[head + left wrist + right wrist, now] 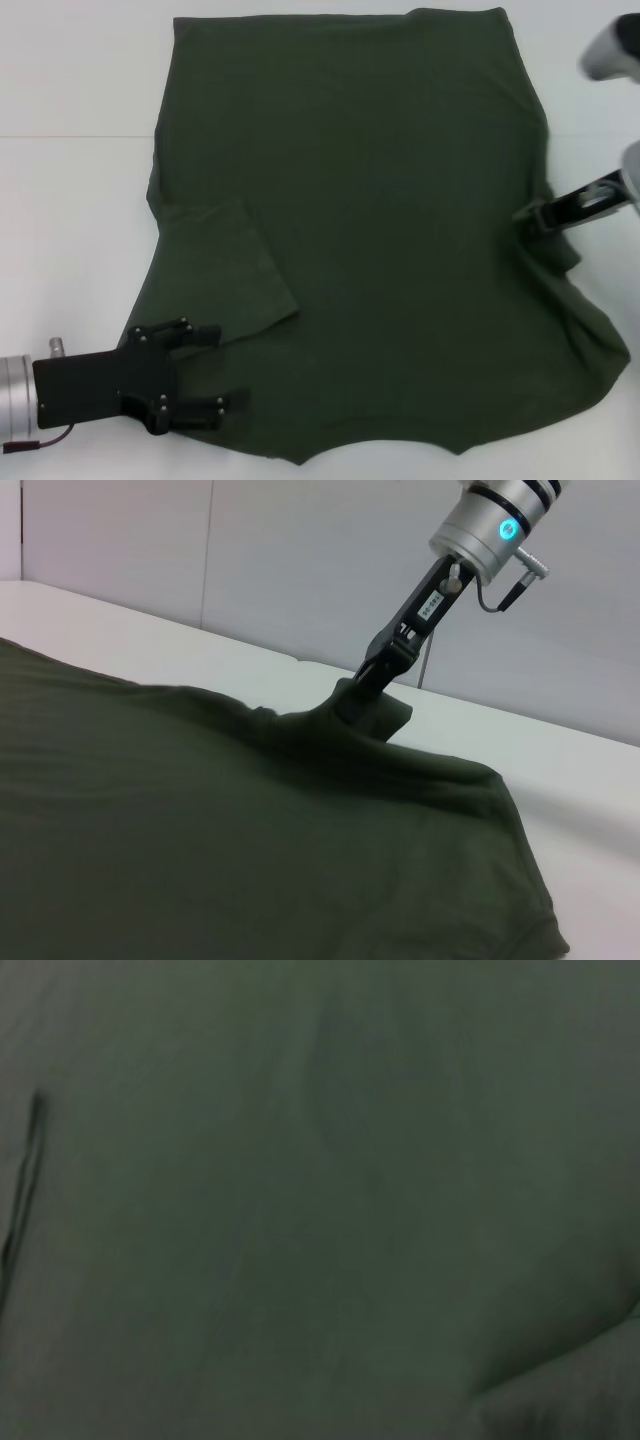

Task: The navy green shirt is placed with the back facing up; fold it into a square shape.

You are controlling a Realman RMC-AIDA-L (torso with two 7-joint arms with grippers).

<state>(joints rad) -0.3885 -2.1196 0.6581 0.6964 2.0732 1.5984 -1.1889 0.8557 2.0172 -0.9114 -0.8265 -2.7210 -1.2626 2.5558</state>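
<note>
The right gripper (528, 216) at three o'clock pinches the navy green shirt (380, 200); the left gripper (205, 368) sits open at seven o'clock; next, fold the side over.

Plain dark olive-green shirt (380, 200) on a white table (70, 200); black left gripper (205, 370).

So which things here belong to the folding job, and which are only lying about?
Job: shirt; left gripper, open over the near left sleeve; right gripper, pinching the shirt's right edge.
Lying about: nothing but the white table.
</note>
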